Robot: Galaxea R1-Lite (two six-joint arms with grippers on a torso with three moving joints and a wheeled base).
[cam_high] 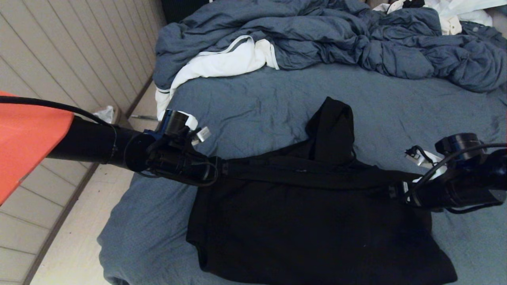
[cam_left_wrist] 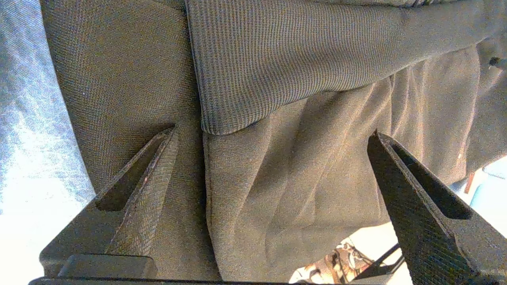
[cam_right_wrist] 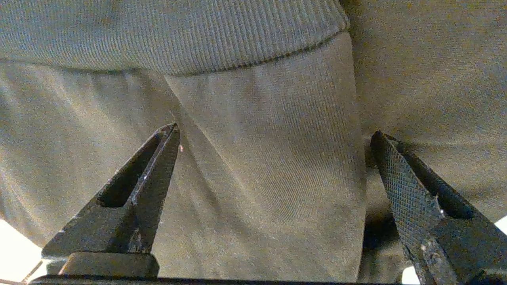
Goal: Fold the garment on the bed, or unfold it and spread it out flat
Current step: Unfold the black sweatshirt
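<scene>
The black hoodie (cam_high: 317, 221) lies folded on the bed (cam_high: 245, 107), a gripper at each side.

hoodie (cam_high: 317, 229): plain black, matte, no print (its ribbed band shows a fine knit texture in the left wrist view)
bed sheet (cam_high: 245, 103): blue-grey, plain
duvet (cam_high: 336, 35): darker blue-grey, plain
white cloth (cam_high: 222, 63): white with a thin grey trim line
left gripper (cam_left_wrist: 273, 134): black fingers with cross-hatched pads
right gripper (cam_right_wrist: 273, 134): black, same cross-hatched pads
left arm cover (cam_high: 23, 138): bright orange
wall panels (cam_high: 71, 51): pale beige, striped with darker seams
</scene>
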